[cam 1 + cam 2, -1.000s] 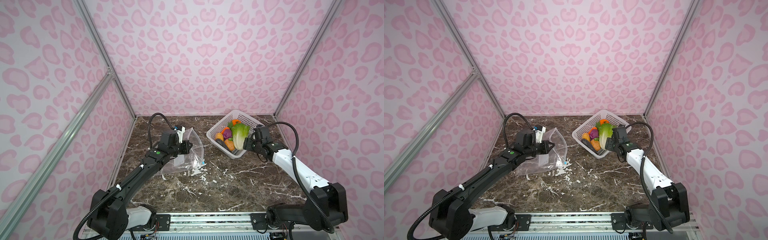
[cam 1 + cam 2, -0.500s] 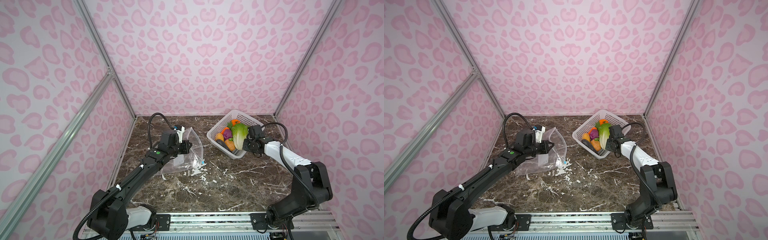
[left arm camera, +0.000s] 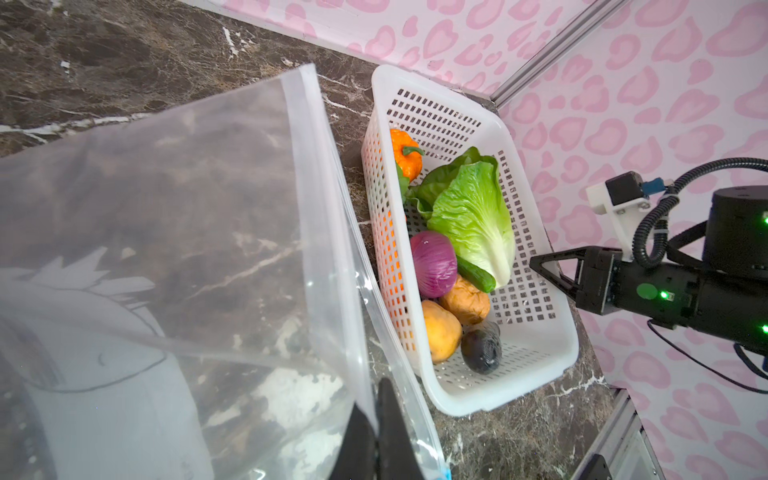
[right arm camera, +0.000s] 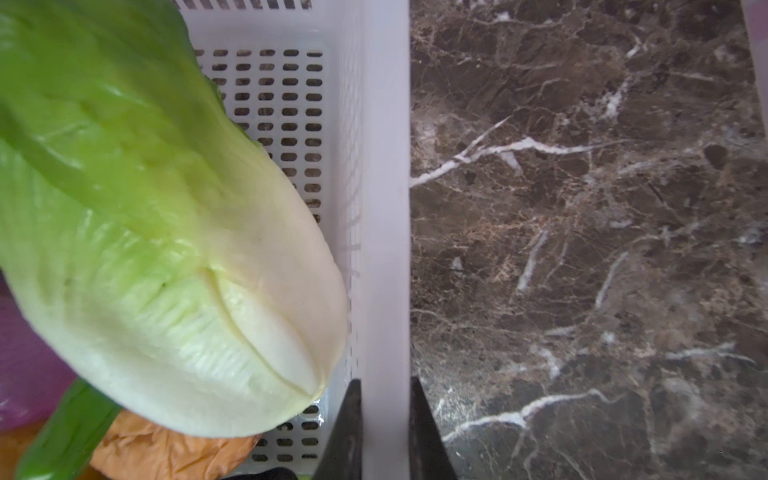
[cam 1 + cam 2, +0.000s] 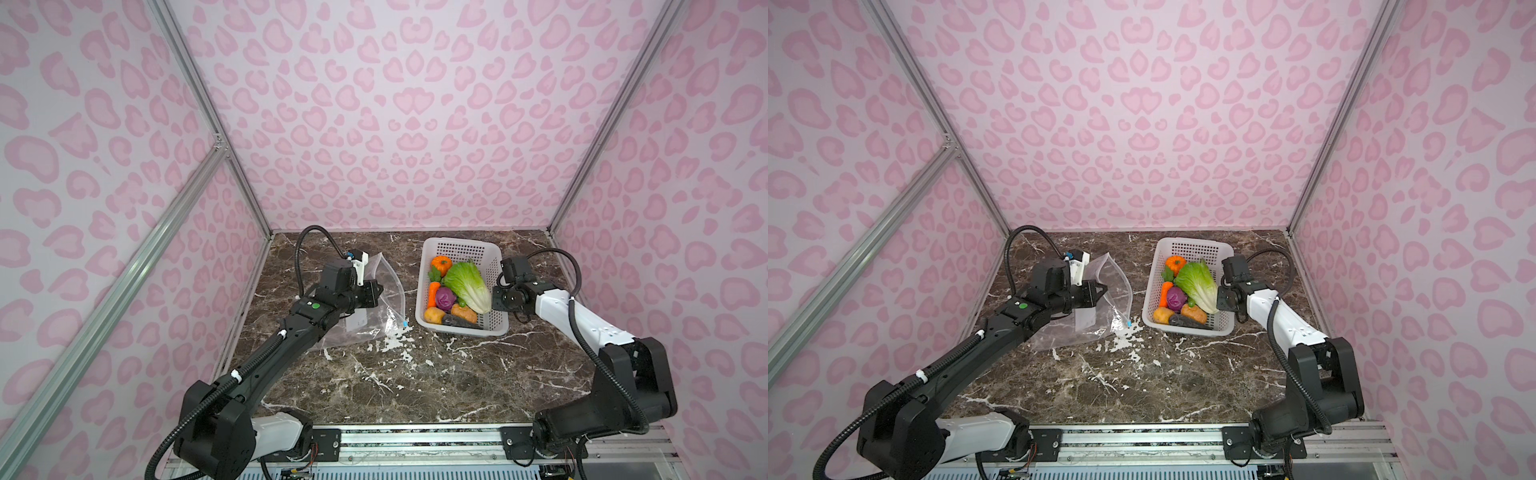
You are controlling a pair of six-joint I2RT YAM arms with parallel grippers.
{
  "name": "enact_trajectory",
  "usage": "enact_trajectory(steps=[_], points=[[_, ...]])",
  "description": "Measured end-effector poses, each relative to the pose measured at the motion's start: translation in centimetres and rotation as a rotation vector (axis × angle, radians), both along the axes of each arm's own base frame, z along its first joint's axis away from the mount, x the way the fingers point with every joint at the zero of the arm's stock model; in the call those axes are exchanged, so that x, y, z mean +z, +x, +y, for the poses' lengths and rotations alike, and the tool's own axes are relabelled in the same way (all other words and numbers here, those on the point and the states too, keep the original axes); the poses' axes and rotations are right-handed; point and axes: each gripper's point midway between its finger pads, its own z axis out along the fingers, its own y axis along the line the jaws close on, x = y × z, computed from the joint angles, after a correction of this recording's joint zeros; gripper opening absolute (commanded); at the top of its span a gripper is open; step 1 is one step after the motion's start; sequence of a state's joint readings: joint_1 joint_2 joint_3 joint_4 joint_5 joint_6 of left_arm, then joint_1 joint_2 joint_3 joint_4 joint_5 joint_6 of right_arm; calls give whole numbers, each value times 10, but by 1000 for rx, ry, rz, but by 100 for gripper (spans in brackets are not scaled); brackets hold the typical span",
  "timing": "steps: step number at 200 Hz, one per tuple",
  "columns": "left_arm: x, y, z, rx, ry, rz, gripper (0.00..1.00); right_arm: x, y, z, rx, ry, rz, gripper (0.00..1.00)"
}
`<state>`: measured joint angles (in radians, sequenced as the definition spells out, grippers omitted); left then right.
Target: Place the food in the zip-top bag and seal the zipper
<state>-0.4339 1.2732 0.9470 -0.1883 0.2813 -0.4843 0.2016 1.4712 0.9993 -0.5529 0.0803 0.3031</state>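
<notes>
Food (image 5: 1196, 286) all sits in the white perforated basket (image 5: 461, 331), on the right half of the marble table (image 5: 415, 374) in both top views. Cabbage (image 5: 467, 282) is the biggest, lying on top along the basket's right side, white stem end toward the front. In the right wrist view that stem end is just beside the wall. Pumpkin (image 5: 441, 264) is at the back and carrot (image 5: 434, 293) runs along the left wall. Purple piece (image 5: 445, 298) is in the middle against the cabbage. Yellow-orange piece (image 5: 434, 316) and dark piece (image 5: 457, 321) are at the front, with a tan-orange piece (image 5: 464, 312) just behind them. A small green stick (image 3: 476, 274) pokes out from under the cabbage.

My right gripper (image 4: 384, 386) straddles the basket's right wall, one finger inside and one outside. Both are pressed onto the plastic, so it pinches the wall, not food.

Bag (image 5: 386, 286) lies left of the basket, near it but apart. It is clear and crinkly, with a grey label patch (image 5: 357, 322). My left gripper (image 3: 376, 415) is pressed together on the bag's edge at the zipper (image 3: 320, 199), holding that edge up off the table while the rest sags down. The zipper runs along the side facing the basket. Blue slider (image 5: 405, 323) is at its front end, low by the table. In the left wrist view the mouth's two lips look parted near my fingers.
</notes>
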Motion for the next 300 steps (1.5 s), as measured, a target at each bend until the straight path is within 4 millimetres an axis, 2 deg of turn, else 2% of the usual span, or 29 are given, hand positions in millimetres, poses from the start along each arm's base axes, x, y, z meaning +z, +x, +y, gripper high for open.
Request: enact_trajectory(steps=[24, 49, 55, 64, 80, 95, 116, 136, 165, 187, 224, 272, 300], points=[[3, -1, 1, -3, 2, -10, 2, 1, -9, -5, 3, -31, 10, 3], [5, -1, 1, -6, 3, -21, 2, 1, -10, -6, 6, -41, 15, 40], [6, -2, 1, -7, 3, -23, 2, 1, -12, -7, 14, -53, 23, 46], [6, -2, 1, -7, 3, -23, 2, 3, -15, -7, 22, -67, 30, 49], [6, -2, 1, -7, 3, -22, 2, 17, -15, -5, 43, -97, 7, 51], [6, -2, 0, -10, 2, -22, 2, 39, -8, 8, 82, -112, -52, 51], [6, -2, 0, -14, 0, -19, 2, 63, -1, 37, 157, -115, -118, 52], [6, -2, -1, -16, -1, -18, 2, 71, -3, 67, 237, -106, -142, 53], [4, -2, -1, -19, 0, -11, 2, 59, -12, 107, 335, -85, -115, 57], [1, -2, -4, -30, -4, 1, 2, 42, -15, 120, 349, -78, -83, 58], [0, -4, -6, -42, -10, 6, 2, 13, -18, 121, 337, -93, -10, 57], [0, -4, -6, -45, -12, 7, 2, -5, -14, 120, 313, -106, 19, 52], [0, -4, -6, -45, -12, 7, 2, -15, -11, 117, 296, -113, 39, 45]])
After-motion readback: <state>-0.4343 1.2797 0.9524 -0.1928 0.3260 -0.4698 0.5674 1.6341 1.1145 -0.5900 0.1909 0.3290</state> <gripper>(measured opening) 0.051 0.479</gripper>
